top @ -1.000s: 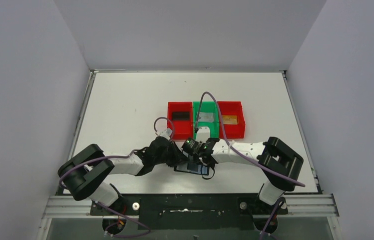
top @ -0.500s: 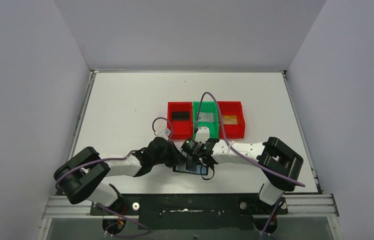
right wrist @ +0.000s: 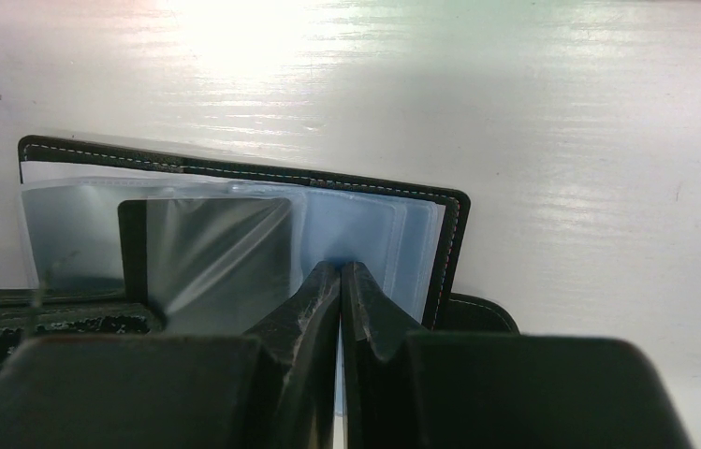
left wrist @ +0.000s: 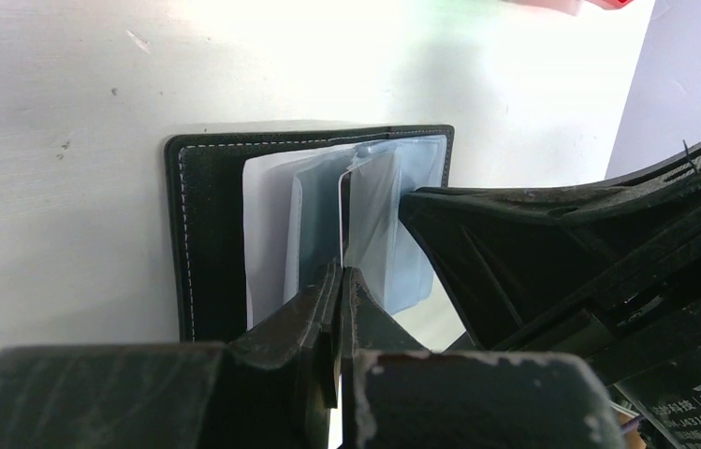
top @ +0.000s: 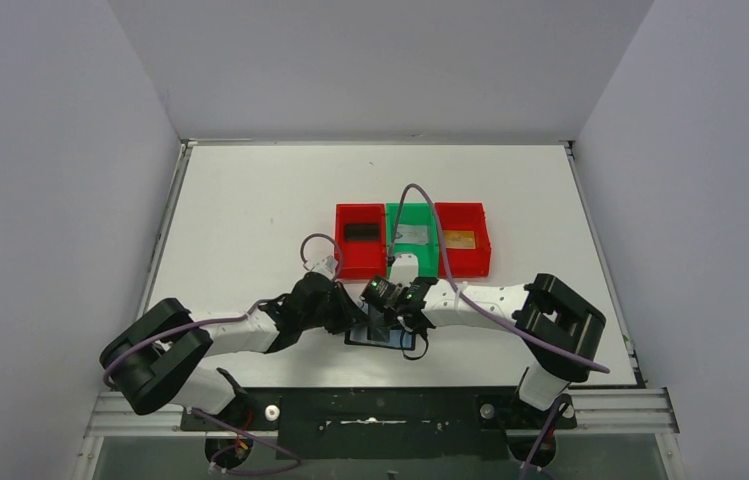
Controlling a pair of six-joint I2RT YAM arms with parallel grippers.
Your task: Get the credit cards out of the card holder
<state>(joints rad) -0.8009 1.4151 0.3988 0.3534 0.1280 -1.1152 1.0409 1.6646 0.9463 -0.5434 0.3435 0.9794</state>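
drawing a card from the card holder open on the table, i have the left gripper pinched on its edge and the right gripper clamped on a sleeve; next, the left lets go and grips again.

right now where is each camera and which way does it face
top external: high behind the bases, looking down at the table, left arm and right arm.
left wrist: low, past the shut left gripper at the open card holder; right arm intrudes.
right wrist: low, past the shut right gripper.
both wrists share the card holder.
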